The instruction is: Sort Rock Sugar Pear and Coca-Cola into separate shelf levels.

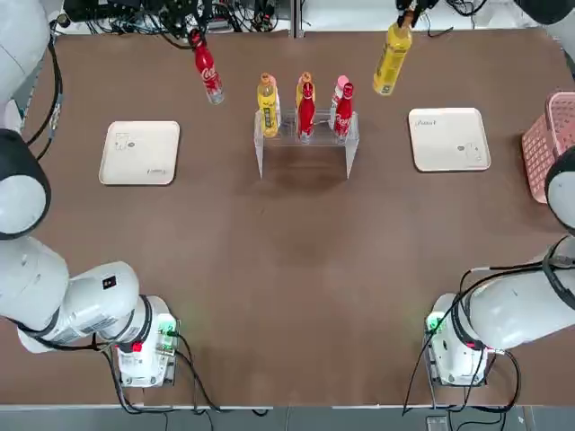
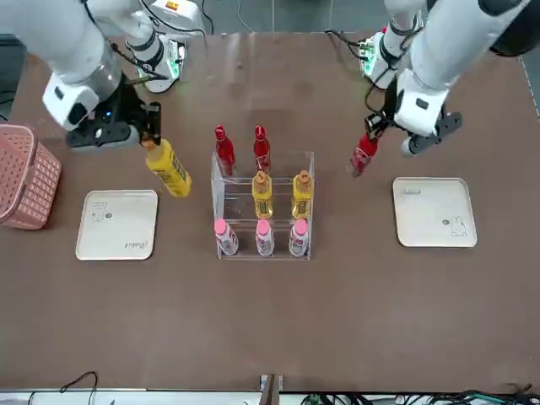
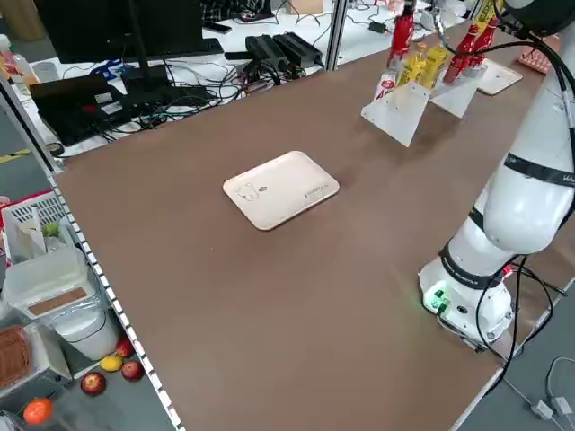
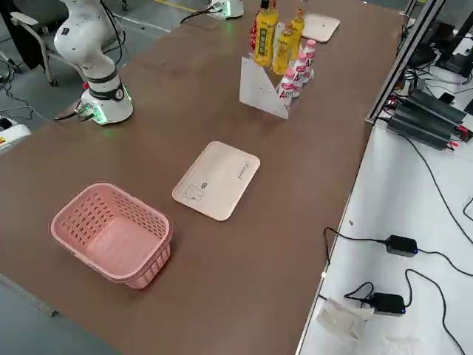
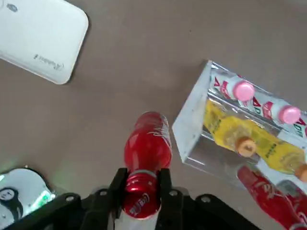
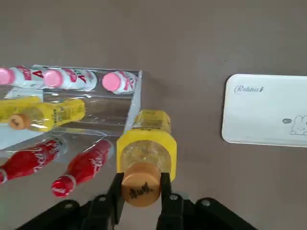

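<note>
Clear acrylic shelf levels (image 2: 263,207) stand mid-desk (image 2: 270,321), holding two Coca-Cola bottles (image 2: 261,150) on top, two Rock Sugar Pear bottles (image 2: 262,194) below them and pink-capped bottles (image 2: 264,238) lowest. Left claw (image 2: 369,139) is clamped on a Coca-Cola bottle (image 2: 364,156) beside the rack; right claw (image 2: 152,142) grips a Rock Sugar Pear bottle (image 2: 169,169) on the other side. White trays (image 2: 118,224) and a partly cropped pink basket (image 2: 25,177) flank them.

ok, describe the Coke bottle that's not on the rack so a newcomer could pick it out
Start at the clear acrylic rack mid-table, with its two red bottles on the top tier. The Coca-Cola bottle hangs in the air between the rack and the white tray, held by its red cap in the left gripper.
</note>
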Motion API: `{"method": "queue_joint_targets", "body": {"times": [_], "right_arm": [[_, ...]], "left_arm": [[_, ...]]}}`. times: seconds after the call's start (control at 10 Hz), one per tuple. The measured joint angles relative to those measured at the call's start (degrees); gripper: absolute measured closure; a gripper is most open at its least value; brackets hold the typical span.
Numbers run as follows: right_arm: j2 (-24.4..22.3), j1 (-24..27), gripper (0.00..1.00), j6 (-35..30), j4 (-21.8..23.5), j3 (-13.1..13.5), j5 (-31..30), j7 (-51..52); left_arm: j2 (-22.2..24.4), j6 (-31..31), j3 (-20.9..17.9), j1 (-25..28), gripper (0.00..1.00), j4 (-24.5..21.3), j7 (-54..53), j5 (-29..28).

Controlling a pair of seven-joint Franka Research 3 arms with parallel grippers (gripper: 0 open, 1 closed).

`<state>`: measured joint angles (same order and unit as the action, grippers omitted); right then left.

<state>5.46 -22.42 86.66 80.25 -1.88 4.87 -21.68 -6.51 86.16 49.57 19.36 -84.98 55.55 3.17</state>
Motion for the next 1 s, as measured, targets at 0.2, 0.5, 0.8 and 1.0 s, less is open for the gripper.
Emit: {"method": "queue_joint_targets", "body": {"times": [0.2,0.5,0.8,1.0], "right_arm": [[0.6,-2.9,0.66,1.3,-0.8,0.0,0.0,-2.9],[4.4,-6.5,0.66,4.0,-1.0,0.0,0.0,-5.6],[8.0,-7.0,0.66,4.7,-2.0,0.1,0.5,-6.7],[9.3,-7.2,0.66,4.8,-2.8,0.1,1.0,-7.8]], "left_arm": [[-0.1,0.1,4.2,-0.3,0.68,0.1,5.8,1.0],[-0.4,1.4,5.5,-2.7,0.68,0.3,9.2,1.8],[-2.4,4.9,5.6,-7.6,0.68,0.3,13.1,1.9],[-5.0,7.4,5.5,-9.8,0.68,0.2,14.0,1.2]]}}
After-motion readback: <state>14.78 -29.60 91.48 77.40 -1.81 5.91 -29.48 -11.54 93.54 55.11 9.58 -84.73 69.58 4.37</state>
